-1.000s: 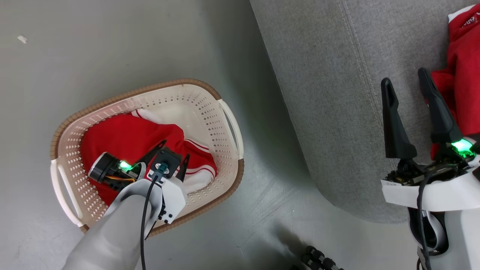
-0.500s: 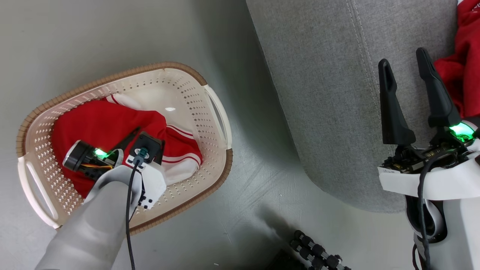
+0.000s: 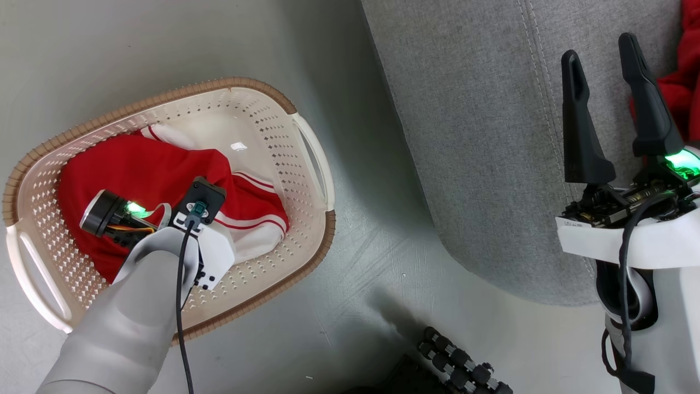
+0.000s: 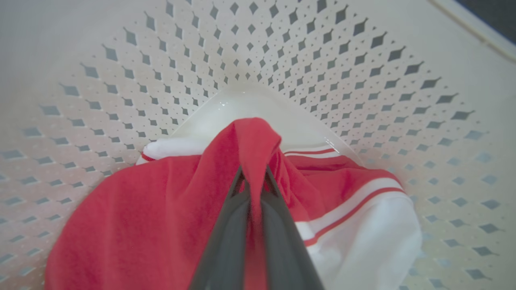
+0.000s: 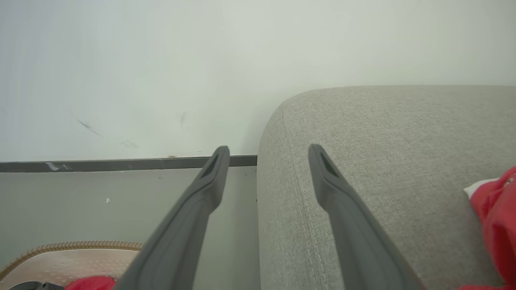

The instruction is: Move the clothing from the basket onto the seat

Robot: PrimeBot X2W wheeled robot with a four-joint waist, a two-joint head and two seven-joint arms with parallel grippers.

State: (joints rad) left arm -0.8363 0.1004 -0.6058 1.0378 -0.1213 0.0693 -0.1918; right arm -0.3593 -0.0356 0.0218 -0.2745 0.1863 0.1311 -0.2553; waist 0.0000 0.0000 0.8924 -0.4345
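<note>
A red garment with white striped panels [image 3: 136, 164] lies crumpled in the cream perforated basket [image 3: 257, 87] on the floor. My left gripper [image 4: 253, 173] reaches down into the basket [image 4: 282, 52] and is shut on a raised fold of the red clothing [image 4: 141, 225]. In the head view its fingers are hidden under the wrist housing. My right gripper [image 3: 600, 49] stands open and empty over the grey seat [image 3: 481, 137]. Another red piece of clothing [image 3: 681, 82] lies on the seat just right of it. The right wrist view shows the open right gripper [image 5: 269, 151], the seat's rounded arm [image 5: 403, 141] and red cloth [image 5: 496, 205].
The basket sits on the grey floor left of the sofa's arm, with a strip of floor between them. A dark ribbed object [image 3: 465, 361] lies at the bottom edge. A pale wall with a dark baseboard [image 5: 121, 164] stands behind the basket rim [image 5: 72, 247].
My left gripper's fingers, spread over the red garment before, have closed on a fold of it. The head camera has shifted. The right gripper stays open.
</note>
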